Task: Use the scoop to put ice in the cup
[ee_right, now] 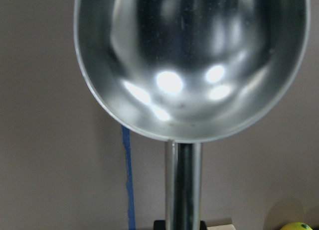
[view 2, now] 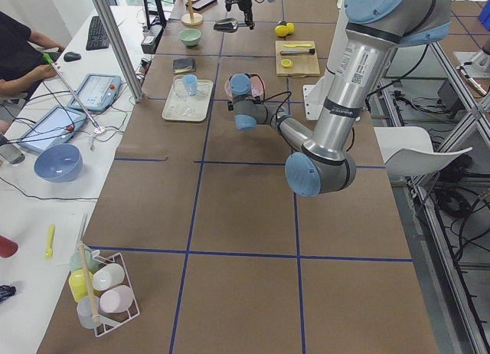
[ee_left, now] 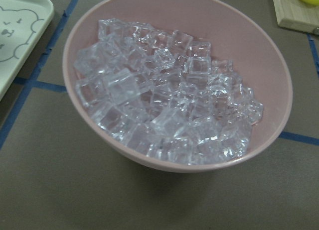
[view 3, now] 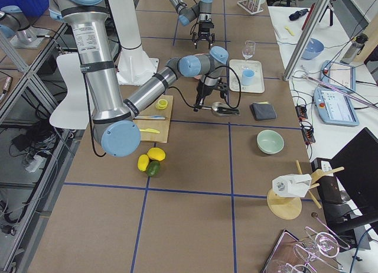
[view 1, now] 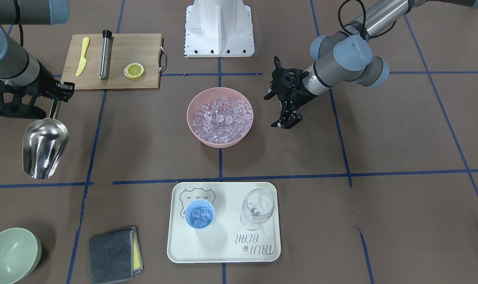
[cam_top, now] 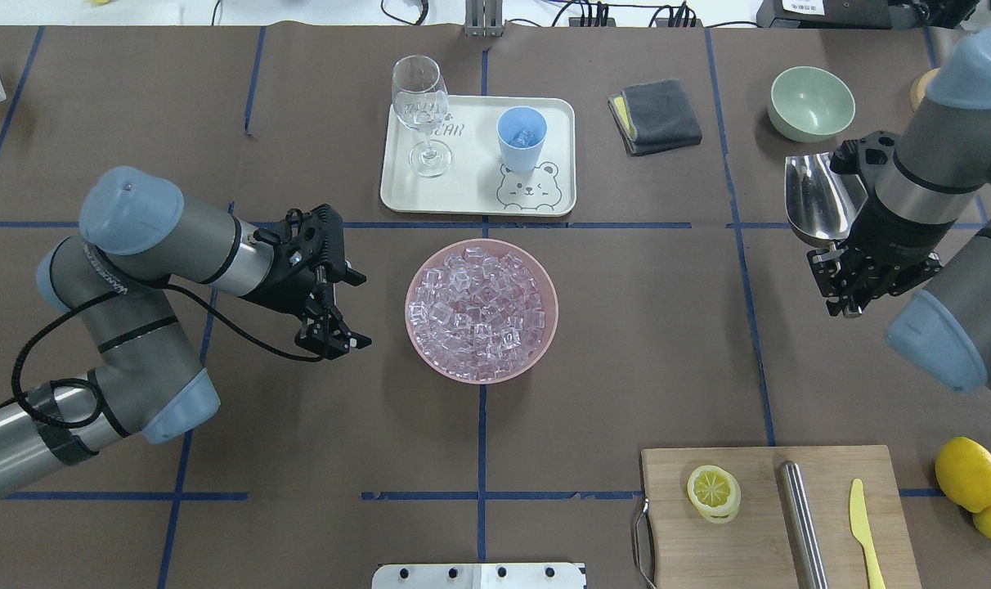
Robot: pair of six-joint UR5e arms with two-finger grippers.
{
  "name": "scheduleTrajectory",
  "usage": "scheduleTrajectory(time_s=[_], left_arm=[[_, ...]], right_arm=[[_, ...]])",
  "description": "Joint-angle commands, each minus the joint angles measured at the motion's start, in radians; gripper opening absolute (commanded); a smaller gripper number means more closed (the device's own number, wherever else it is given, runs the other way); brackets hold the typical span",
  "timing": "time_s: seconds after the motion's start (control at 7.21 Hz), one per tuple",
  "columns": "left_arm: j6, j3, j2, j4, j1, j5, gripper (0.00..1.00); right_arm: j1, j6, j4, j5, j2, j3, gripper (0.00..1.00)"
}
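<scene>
Our right gripper (view 1: pixel 54 103) is clamped on the handle of the scoop (view 1: pixel 45 148), which hangs empty over bare table between the cutting board (view 1: pixel 144 47) and the green bowl (view 1: pixel 30 244). It is well apart from the pink bowl (view 1: pixel 191 112) of ice (view 1: pixel 222 120). Our left gripper (view 1: pixel 287 120) hovers just beside that bowl's rim, jaws apart and holding nothing. The cup (view 1: pixel 187 213) holds a few cubes and stands on the tray (view 1: pixel 223 248).

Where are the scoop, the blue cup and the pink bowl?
scoop (view 1: pixel 45 146): front-facing view, inside its trough.
cup (cam_top: pixel 522 160): overhead view, its outer wall.
pink bowl (view 1: pixel 219 93): front-facing view, bare inner wall.
</scene>
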Motion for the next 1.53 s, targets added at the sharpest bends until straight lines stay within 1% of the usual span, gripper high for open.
scheduleTrajectory(time_s=[0.0,0.14,0.28,0.55,1.25,1.39], left_arm=[[0.0,0.005,0.021,0.015,-0.054,0.001,1.0],[0.002,0.005,0.021,0.03,-0.068,-0.001,1.0],[0.002,-0.001,0.019,0.056,-0.071,-0.001,1.0],[0.002,-0.002,0.019,0.059,-0.075,-0.001,1.0],[0.002,-0.002,0.019,0.059,-0.074,-0.001,1.0],[0.002,-0.002,0.019,0.059,-0.074,-0.001,1.0]], right_arm=[[-0.023,0.005,0.088,0.03,-0.044,-0.055,0.0],[-0.056,0.005,0.161,0.062,-0.044,-0.12,0.0],[-0.081,0.008,0.201,0.064,-0.044,-0.144,0.0],[-0.118,0.02,0.205,0.064,-0.055,-0.146,0.0],[-0.136,0.024,0.205,0.073,-0.069,-0.158,0.0],[-0.136,0.026,0.205,0.074,-0.069,-0.158,0.11]])
